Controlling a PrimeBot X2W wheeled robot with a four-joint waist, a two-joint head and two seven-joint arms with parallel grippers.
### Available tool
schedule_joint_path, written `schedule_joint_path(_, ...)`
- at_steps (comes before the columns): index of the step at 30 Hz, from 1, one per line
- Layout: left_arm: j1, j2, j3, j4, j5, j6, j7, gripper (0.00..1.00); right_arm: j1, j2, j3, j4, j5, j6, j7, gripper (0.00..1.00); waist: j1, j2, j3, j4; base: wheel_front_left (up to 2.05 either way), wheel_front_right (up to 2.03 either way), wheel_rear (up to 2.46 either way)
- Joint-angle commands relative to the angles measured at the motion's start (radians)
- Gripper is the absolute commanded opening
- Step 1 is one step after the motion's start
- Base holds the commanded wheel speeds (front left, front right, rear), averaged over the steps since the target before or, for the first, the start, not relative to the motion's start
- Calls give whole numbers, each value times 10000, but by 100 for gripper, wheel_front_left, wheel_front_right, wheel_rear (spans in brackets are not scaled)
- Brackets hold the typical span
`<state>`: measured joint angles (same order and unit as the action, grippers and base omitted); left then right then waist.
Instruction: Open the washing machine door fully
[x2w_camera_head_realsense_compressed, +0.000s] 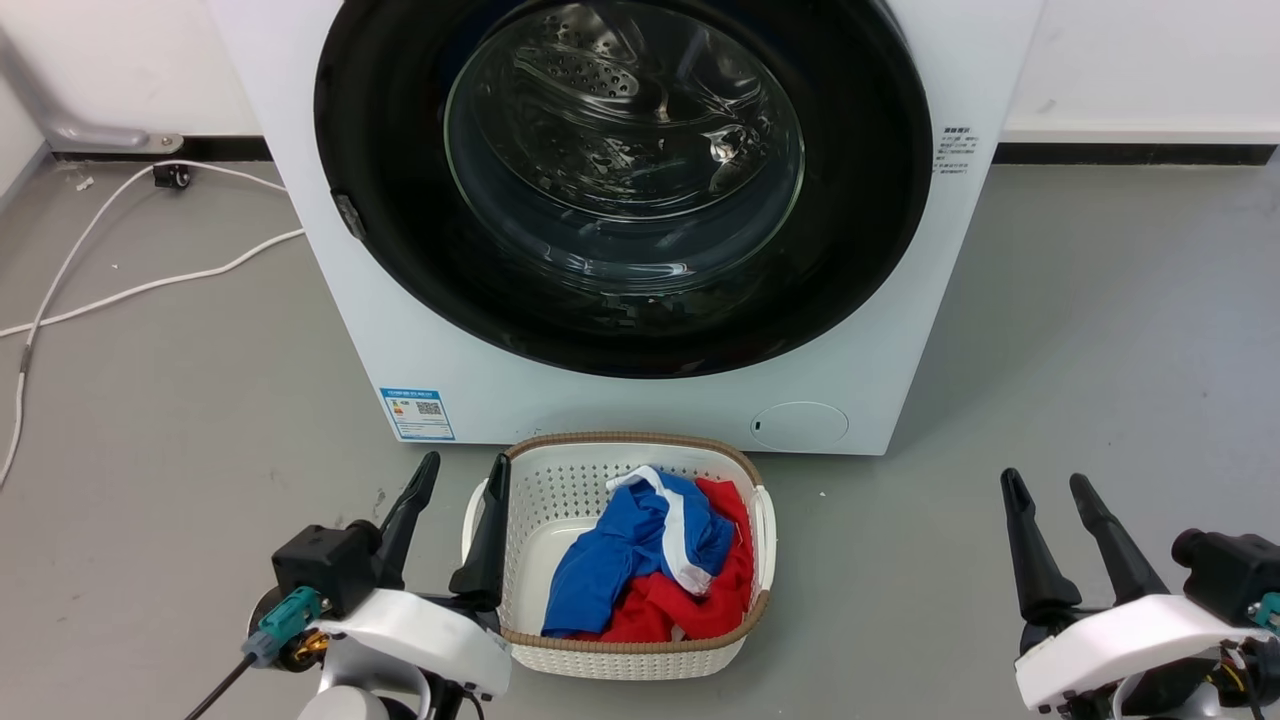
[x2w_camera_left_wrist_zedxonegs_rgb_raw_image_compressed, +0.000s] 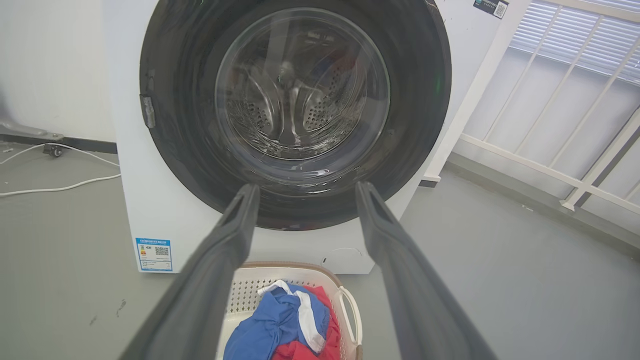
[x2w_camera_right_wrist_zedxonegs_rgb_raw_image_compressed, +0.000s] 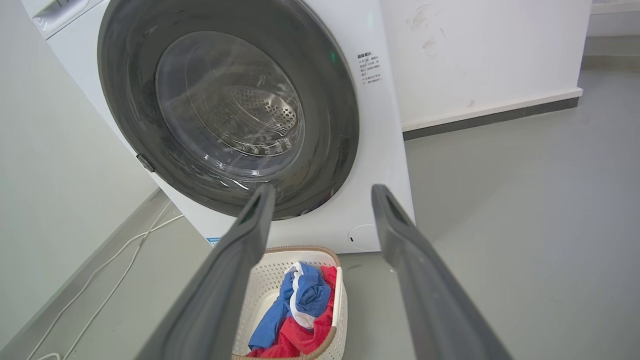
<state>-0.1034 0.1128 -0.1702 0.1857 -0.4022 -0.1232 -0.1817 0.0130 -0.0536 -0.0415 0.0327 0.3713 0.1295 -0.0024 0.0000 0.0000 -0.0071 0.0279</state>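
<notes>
Pre-approach: washing machine door (x2w_camera_head_realsense_compressed: 625, 170) shut flush on the machine's front, far side of the laundry basket (x2w_camera_head_realsense_compressed: 640, 440) — left gripper (x2w_camera_head_realsense_compressed: 465, 462) and right gripper (x2w_camera_head_realsense_compressed: 1045, 480) both spread, empty, near side — next: reach in, hook the rim, swing it out.

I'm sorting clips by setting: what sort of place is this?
Probably a laundry corner in a utility or test room: a white front-loading washing machine, a laundry basket of clothes before it, and a loose white cable on the bare grey floor.
</notes>
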Motion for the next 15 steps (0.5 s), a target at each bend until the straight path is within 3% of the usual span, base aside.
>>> schedule_joint_path(1,-191,41,-75,-49,316,17,-118,100,76,25,-43,-113,-352,18,14,100,0,0,-1,10,0,0,0)
schedule_joint_path(15,-230,132,-294,83,1518,120,-413,100,254,35,-94,-208,-1569,19,-34,100,0,0,-30,54,0,0,0)
